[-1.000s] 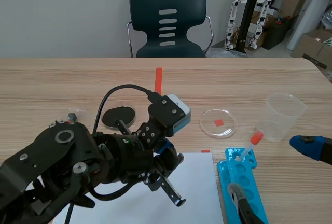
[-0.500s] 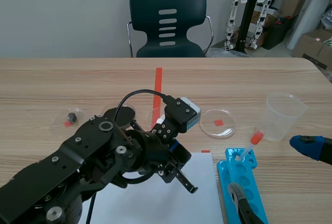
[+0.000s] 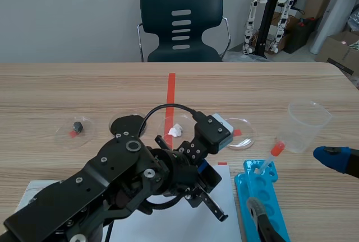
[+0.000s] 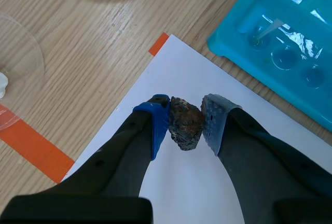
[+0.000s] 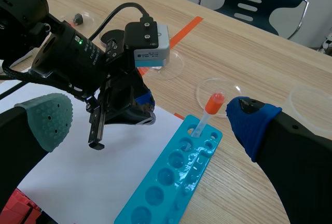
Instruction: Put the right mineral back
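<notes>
My left gripper is shut on a dark, rough brown mineral, held just above the white paper. In the scene view this gripper hangs over the paper's right part, and the mineral is hidden by the arm. An empty petri dish with a red mark lies ahead of it to the right. A dish with a white mineral sits just behind the arm. My right gripper stands open and holds nothing, well above the table's right.
A small dark mineral in its dish and a dish of black material lie at the left. A blue well tray with an orange-capped dropper lies right of the paper. A clear plastic cup stands behind it.
The left arm has swung to the right over the paper with the mineral in its gripper, uncovering the white mineral. The right gripper has stayed still.
</notes>
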You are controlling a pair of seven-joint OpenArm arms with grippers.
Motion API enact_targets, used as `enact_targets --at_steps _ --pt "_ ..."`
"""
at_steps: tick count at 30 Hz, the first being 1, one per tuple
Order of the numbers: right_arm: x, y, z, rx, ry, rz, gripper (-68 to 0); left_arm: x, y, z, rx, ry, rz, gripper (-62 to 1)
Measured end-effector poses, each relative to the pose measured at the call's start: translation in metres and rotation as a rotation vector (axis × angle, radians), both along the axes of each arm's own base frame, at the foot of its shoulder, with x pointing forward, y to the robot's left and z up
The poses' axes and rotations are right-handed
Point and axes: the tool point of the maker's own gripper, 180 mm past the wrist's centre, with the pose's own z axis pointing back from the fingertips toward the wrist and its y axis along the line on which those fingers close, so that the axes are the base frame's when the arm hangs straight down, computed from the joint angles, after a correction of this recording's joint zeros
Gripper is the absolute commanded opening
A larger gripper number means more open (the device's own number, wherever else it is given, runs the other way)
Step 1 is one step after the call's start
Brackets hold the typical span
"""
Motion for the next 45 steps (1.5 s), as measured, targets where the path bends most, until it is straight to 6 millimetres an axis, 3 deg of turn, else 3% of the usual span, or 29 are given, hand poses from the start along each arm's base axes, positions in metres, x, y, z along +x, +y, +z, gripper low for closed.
enact_targets --at_steps 7,14,31,38,45 --pt "0.000 0.000 0.000 0.000 0.000 0.000 -5.2 0.004 -0.003 0.004 -0.016 -0.028 -0.008 -51.1" --pt "0.000 0.000 0.000 0.000 0.000 0.000 -5.2 0.008 0.008 -0.017 0.032 0.006 0.002 -51.1" --pt "0.000 0.000 0.000 0.000 0.000 0.000 -5.2 0.016 0.008 -0.012 -0.002 -0.033 0.044 -51.1" --pt "0.000 0.000 0.000 0.000 0.000 0.000 -5.2 0.014 0.011 -0.019 0.010 -0.018 0.046 -50.2" --pt "0.000 0.000 0.000 0.000 0.000 0.000 -5.2 0.015 0.010 -0.018 0.002 -0.023 0.046 -32.6"
